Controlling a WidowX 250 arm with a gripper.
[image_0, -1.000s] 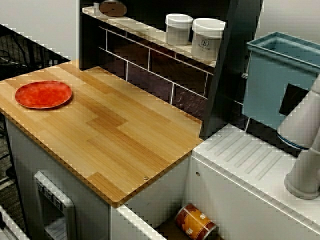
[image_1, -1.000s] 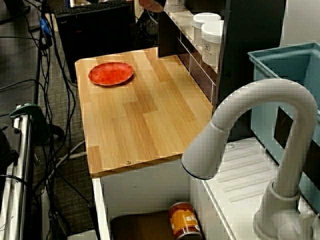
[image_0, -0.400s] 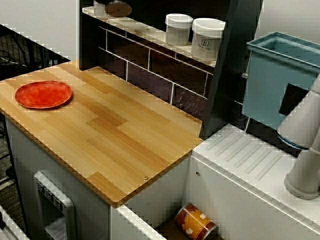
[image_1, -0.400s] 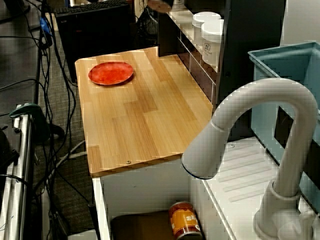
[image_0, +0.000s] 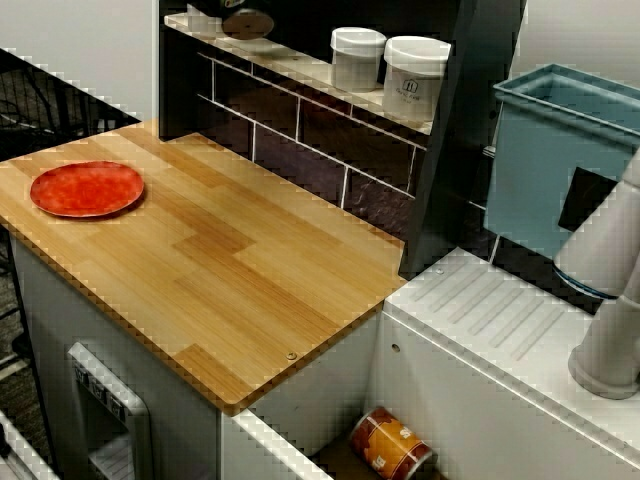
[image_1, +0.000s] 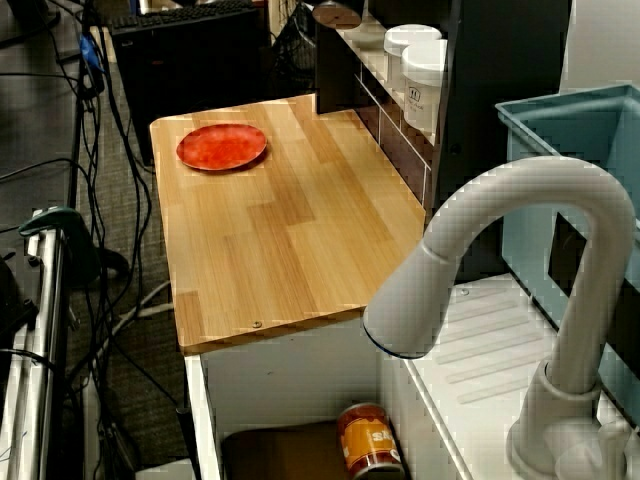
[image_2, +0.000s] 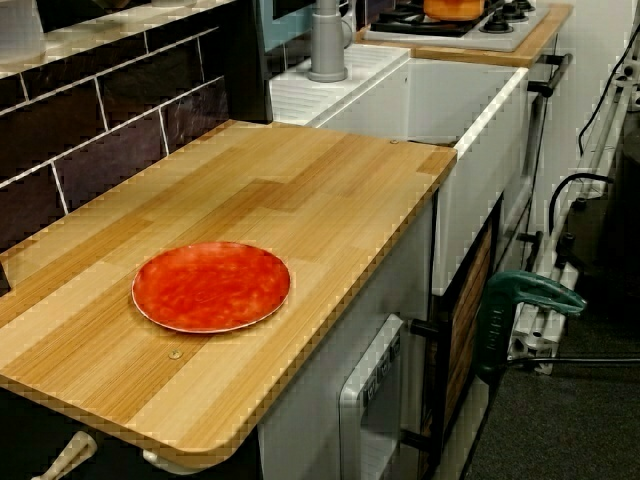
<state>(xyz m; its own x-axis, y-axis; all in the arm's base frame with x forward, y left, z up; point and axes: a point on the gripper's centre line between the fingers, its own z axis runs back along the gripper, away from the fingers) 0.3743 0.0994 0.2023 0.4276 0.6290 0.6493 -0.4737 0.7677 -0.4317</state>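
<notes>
Gripper (image_0: 216, 5) is peeking in at twelve o'clock of the view from above; it is pinching. The brown disc (image_0: 248, 23) is held in the gripper, with white jars (image_0: 357, 58) at its three o'clock. I am thinking slow, level moves are best near them. The arm is hiding off the top.

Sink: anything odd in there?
Yes: a can lies on its side in the sink, below the faucet. Elsewhere nothing stands out: the plate sits flat on the counter.
</notes>
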